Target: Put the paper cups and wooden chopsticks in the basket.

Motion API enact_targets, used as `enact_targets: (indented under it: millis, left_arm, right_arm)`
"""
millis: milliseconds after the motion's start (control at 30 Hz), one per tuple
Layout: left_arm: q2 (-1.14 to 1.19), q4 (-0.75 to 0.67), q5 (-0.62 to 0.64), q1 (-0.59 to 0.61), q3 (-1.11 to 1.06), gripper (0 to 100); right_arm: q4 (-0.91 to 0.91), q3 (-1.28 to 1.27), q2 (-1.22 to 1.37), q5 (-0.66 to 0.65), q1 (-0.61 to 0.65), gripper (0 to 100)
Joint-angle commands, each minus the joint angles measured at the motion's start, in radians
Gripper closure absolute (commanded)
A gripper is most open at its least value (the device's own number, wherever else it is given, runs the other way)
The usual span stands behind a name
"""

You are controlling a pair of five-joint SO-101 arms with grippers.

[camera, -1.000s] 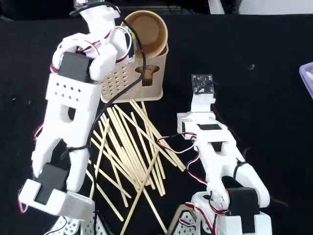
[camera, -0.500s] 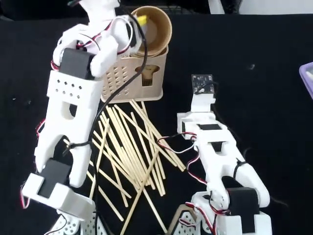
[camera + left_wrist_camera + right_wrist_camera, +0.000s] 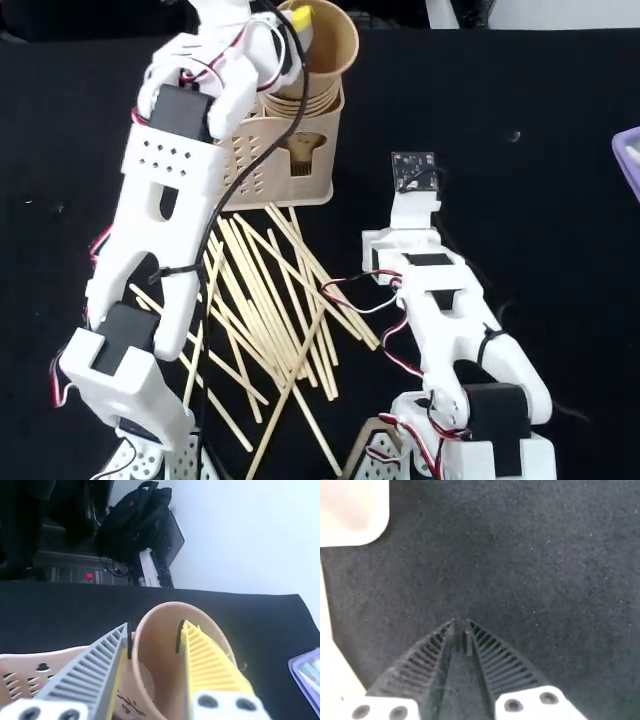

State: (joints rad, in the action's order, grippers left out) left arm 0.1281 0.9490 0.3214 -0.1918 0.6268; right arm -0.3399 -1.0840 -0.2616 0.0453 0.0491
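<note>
The basket [image 3: 262, 165] stands at the far side, just left of centre, and your left end effector [image 3: 154, 630] is open around the rim of the tilted paper cup [image 3: 330, 50] above it. Level the cup and lower it squarely. Your right end effector [image 3: 460, 627] rests pinched together over the counter [image 3: 540, 260]; the wooden chopsticks [image 3: 265, 300] lie scattered nearer.

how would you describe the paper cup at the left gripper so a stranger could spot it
Find the cream basket at the far side of the black table. The paper cup sits tipped at its top, its wall between the left gripper's open fingers. Unlike the cup rims nested below it, it is tilted, yellow finger inside.
</note>
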Motion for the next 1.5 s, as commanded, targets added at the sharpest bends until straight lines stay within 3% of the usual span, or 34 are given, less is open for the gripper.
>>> enact_targets:
  millis: [0, 200, 500, 633, 900, 1200, 1367, 1467]
  left_arm:
    - [-0.018, -0.012, 0.005, 0.027, 0.079, 82]
    - [-0.052, 0.011, 0.006, 0.021, 0.085, 82]
    - [-0.075, 0.315, -0.003, -0.038, 0.074, 82]
    - [-0.074, 0.393, -0.124, -0.047, 0.074, 82]
    - [-0.075, 0.385, -0.166, -0.048, 0.044, 82]
    - [-0.092, 0.203, -0.164, -0.05, 0.09, 82]
    - [-0.12, 0.218, -0.166, -0.038, 0.219, 82]
    - [-0.167, 0.325, -0.167, 0.004, 0.294, 82]
  right_arm:
    - [0.018, 0.001, -0.021, 0.0, -0.014, 97.0]
    - [0.018, 0.001, -0.021, 0.0, -0.014, 97.0]
    - [0.018, 0.001, -0.021, 0.0, -0.014, 97.0]
    - [0.018, 0.001, -0.021, 0.0, -0.014, 97.0]
    - [0.018, 0.001, -0.021, 0.0, -0.014, 97.0]
    - [0.018, 0.001, -0.021, 0.0, -0.014, 97.0]
    - [0.018, 0.001, -0.021, 0.0, -0.014, 97.0]
    - [0.02, 0.001, -0.021, 0.0, -0.014, 97.0]
